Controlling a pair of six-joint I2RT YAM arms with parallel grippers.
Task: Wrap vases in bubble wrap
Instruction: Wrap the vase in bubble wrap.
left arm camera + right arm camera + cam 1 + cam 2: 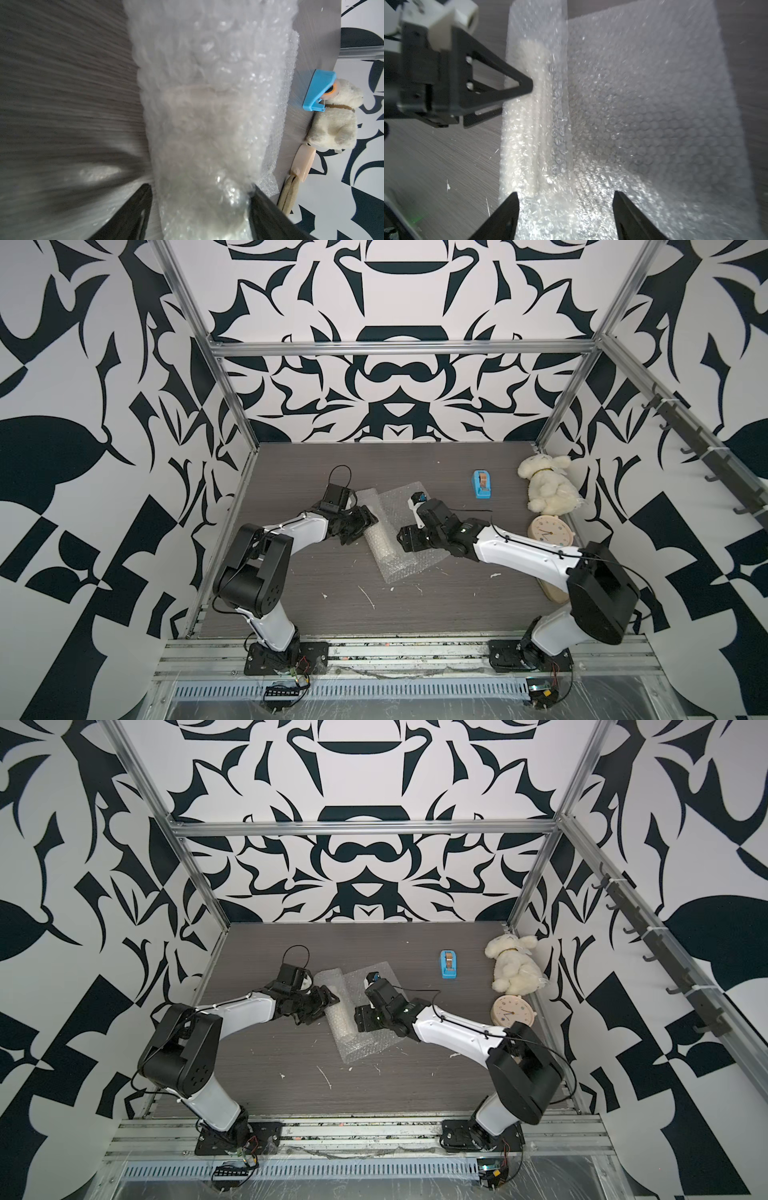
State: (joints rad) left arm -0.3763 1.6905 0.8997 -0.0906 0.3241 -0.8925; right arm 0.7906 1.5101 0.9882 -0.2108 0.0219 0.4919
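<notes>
Grey wood-grain tabletop (415, 605); left gripper (199, 187) straddles the rolled edge of the clear bubble wrap sheet (395, 506), clamped or not I cannot tell. Cream ribbed ceramic vase (527, 108) lies inside the roll. Right gripper (564, 195) is spread over the flat remainder. Risk: the springy roll unwinds if the hold slackens.

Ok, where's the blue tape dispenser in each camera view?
In a top view: tape dispenser on the table's far side, left of the plush bunny.
In a top view: tape dispenser left of the bunny.
Left wrist: tape dispenser beyond the bubble wrap, overlapping the bunny.
Right wrist: not in it.
Shared landmark: the plush bunny.
</notes>
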